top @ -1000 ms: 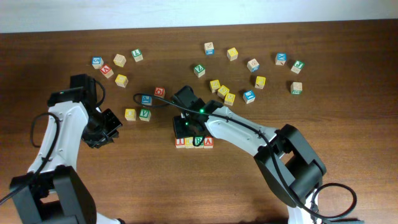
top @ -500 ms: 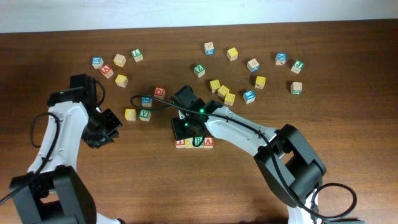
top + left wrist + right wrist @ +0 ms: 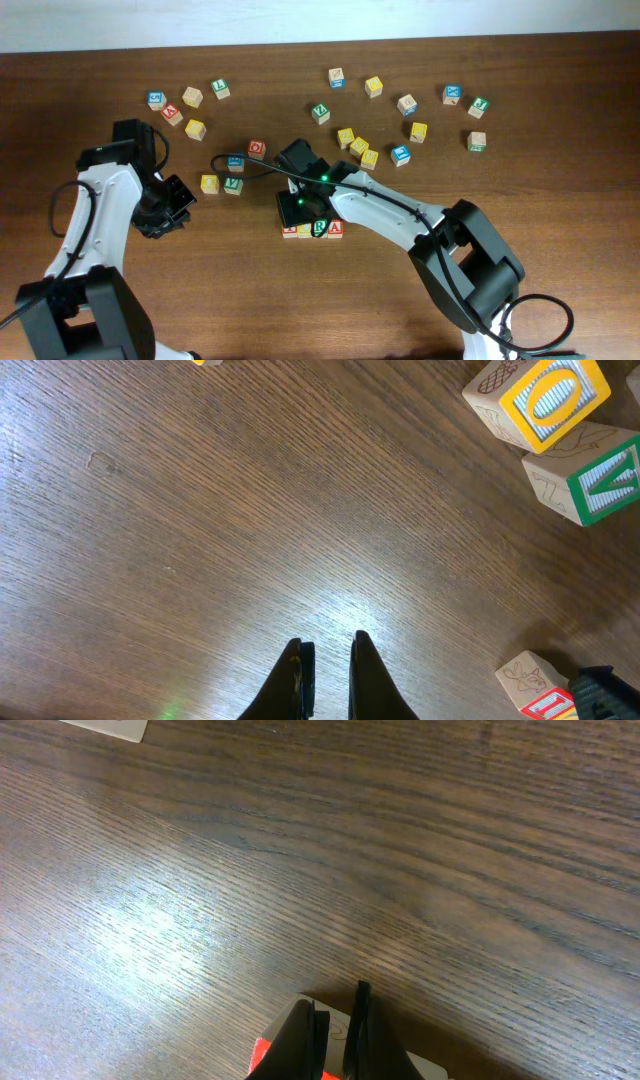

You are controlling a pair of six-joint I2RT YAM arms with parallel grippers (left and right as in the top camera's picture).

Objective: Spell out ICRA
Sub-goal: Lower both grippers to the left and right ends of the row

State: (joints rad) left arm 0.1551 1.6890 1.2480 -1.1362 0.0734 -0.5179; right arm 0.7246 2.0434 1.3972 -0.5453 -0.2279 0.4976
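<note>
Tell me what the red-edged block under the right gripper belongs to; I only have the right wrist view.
Observer: It is the left end of a row of four blocks set side by side; the right gripper is over that end.
Reviewer: Where is the left arm?
Observer: Off to the side. The left gripper is shut on nothing over bare wood, with a yellow O block and a green V block ahead of it.
Reviewer: Any blocks left unused?
Observer: Yes, many loose blocks lie scattered across the far half of the table.
</note>
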